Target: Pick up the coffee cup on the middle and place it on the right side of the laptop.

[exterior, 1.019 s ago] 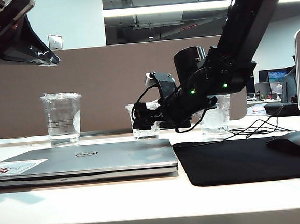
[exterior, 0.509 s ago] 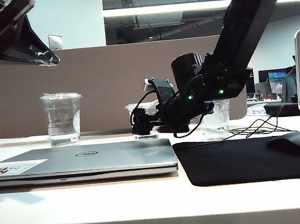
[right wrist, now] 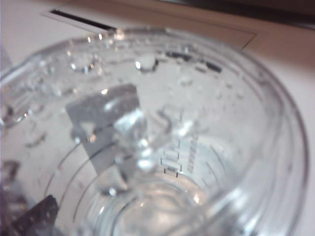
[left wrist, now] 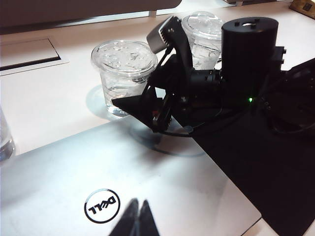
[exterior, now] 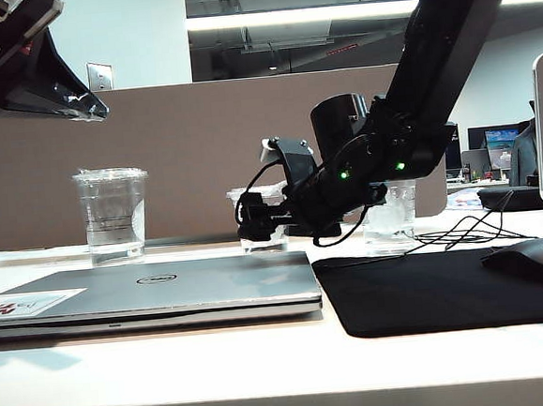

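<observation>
The job has only just begun. The coffee cup (exterior: 259,225) stands on the worktop (exterior: 265,354) in the middle of the exterior view, behind the laptop (exterior: 156,289). It has not been lifted. The spot to the right of the laptop, where a black mat (exterior: 448,288) lies, has no cup on it yet.

The right pincer (exterior: 254,218) is right at the cup, near its side. Its jaws are spread wide, and I think they sit around the cup without squeezing, but the dark arm hides where they meet it. Closing, lifting, carrying and setting down are all left to do.

The left pincer (left wrist: 138,219) pokes in at the bottom edge of the left wrist view, over the laptop lid, well away from the cup. Its two tips look pressed together.

The right wrist view is filled by the blurry clear lid of the cup, so the jaws hardly show there. In the exterior view the right arm covers most of the cup.
</observation>
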Available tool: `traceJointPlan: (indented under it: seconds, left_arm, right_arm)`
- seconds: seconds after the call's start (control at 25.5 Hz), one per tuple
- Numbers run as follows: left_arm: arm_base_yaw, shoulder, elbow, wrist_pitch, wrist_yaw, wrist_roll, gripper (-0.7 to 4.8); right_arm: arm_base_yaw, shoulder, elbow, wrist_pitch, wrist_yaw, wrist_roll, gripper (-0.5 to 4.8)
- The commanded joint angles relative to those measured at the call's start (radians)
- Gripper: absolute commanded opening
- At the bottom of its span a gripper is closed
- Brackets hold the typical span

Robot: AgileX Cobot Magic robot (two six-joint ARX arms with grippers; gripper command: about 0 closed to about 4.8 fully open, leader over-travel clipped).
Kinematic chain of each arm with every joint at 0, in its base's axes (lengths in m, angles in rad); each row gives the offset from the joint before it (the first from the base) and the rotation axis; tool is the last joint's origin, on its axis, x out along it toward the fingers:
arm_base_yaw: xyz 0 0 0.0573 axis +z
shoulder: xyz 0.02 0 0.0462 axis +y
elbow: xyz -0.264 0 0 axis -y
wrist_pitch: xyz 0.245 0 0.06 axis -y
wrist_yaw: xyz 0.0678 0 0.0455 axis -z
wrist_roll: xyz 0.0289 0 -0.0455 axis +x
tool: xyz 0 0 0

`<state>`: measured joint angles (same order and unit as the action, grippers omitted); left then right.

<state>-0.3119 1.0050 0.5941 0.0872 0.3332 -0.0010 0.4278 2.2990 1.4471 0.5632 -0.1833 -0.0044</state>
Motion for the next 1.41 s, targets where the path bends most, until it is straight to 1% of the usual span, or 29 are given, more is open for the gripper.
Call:
traceJointPlan:
  seconds: [0.04, 0.24, 0.31, 0.47, 0.82, 1.14, 1.29, 1.41]
  left_arm:
    - [0.000, -0.002, 0.002, 0.004, 0.004, -0.003, -0.05]
    - [0.000, -0.002, 0.002, 0.003, 0.004, -0.003, -0.05]
    - [0.000, -0.002, 0.002, 0.003, 0.004, -0.003, -0.05]
    - [0.000, -0.002, 0.002, 0.003, 0.004, -0.003, -0.05]
    - [0.001, -0.002, 0.002, 0.003, 0.004, -0.003, -0.05]
    - [0.001, -0.002, 0.000, 0.000, 0.004, -0.003, -0.05]
    - [0.001, -0.001, 0.000, -0.015, 0.004, -0.003, -0.05]
    - [0.001, -0.001, 0.000, -0.015, 0.004, -0.003, -0.05]
  right_arm:
    - [0.002, -0.006, 0.005, 0.033, -0.001, 0.004, 4.79]
    - [0.002, -0.006, 0.005, 0.033, -0.001, 0.004, 4.74]
    - [0.002, -0.006, 0.005, 0.034, 0.002, 0.003, 3.97]
    - [0.002, -0.006, 0.005, 0.034, 0.002, 0.004, 3.02]
    - [0.002, -0.010, 0.005, 0.054, 0.000, 0.008, 3.00]
    - [0.002, -0.011, 0.005, 0.069, -0.025, 0.087, 3.00]
    - [0.002, -0.044, 0.003, 0.057, -0.031, 0.093, 2.99]
    - [-0.002, -0.076, 0.003, 0.031, -0.037, 0.087, 2.62]
